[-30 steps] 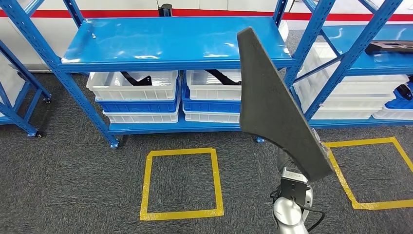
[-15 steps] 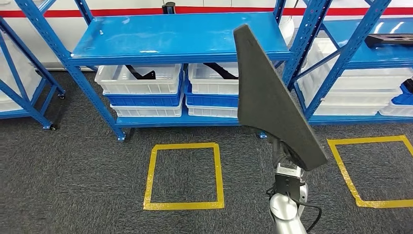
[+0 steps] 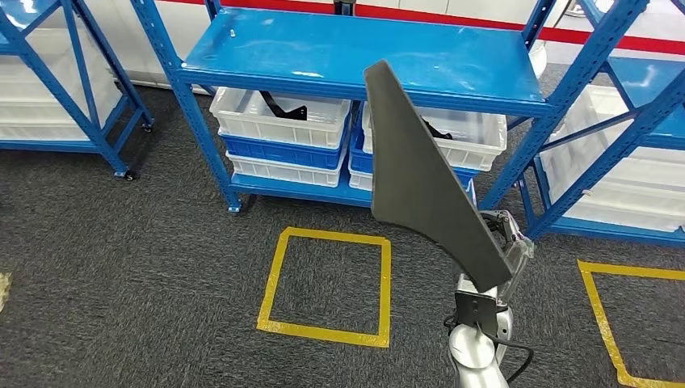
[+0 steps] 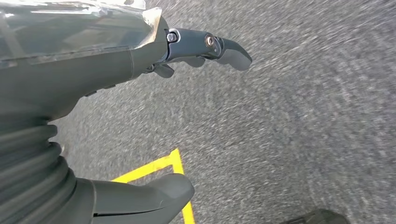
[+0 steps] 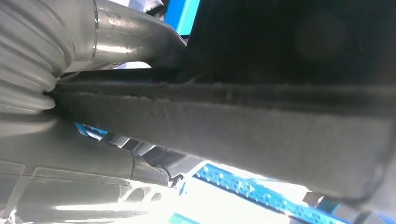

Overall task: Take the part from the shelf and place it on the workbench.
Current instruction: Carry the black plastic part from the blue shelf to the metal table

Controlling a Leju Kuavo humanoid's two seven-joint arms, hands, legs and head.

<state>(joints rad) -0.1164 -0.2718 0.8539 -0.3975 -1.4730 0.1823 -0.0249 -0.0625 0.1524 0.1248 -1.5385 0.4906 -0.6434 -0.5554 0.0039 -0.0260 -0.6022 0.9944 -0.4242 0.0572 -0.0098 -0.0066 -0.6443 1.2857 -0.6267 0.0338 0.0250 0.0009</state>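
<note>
A large dark grey felt-covered part (image 3: 420,178), long and roughly triangular, stands upright in front of me with its point up. My right hand (image 3: 505,242) grips its lower end, at the lower right of the head view. Close up in the right wrist view, the part's fuzzy edge (image 5: 233,126) runs across the picture against the hand's grey cover. Over the grey carpet hangs my left hand (image 4: 140,84), fingers apart and holding nothing. Behind the part stands the blue shelf (image 3: 355,52).
White and blue bins (image 3: 279,125) holding black parts sit on the shelf's lower level. More blue racks stand at the left (image 3: 65,89) and right (image 3: 614,121). A yellow tape square (image 3: 327,283) marks the carpet ahead; another (image 3: 638,323) lies at the right.
The whole view has swung: the shelf and tape squares have shifted right and tilted, so the camera has turned left. The part stays in my right hand, now leaning a little more.
</note>
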